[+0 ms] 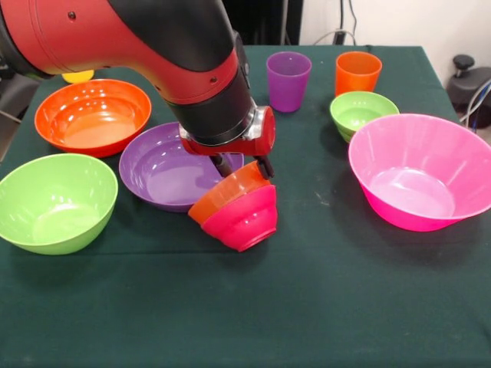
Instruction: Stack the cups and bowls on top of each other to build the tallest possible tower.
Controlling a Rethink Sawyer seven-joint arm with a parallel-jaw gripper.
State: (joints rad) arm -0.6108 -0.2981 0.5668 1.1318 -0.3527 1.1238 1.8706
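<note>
Dark green tablecloth (322,307), white wall (414,19) behind.

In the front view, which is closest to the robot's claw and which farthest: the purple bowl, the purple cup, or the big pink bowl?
Measured from the gripper:
1. Purple bowl, right beside it, on the picture's left.
2. Purple cup, behind it, toward the table's far side.
3. Big pink bowl, off at the picture's right.

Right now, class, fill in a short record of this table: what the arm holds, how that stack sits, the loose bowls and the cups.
Held: the jaws pinch the rim of a nested pair, orange bowl inside red-magenta bowl
Stack pose: tilted, beside the purple bowl
Loose bowls: orange bowl, lime bowl, small green bowl, pink bowl
Cups: purple cup, orange cup, both upright
</note>
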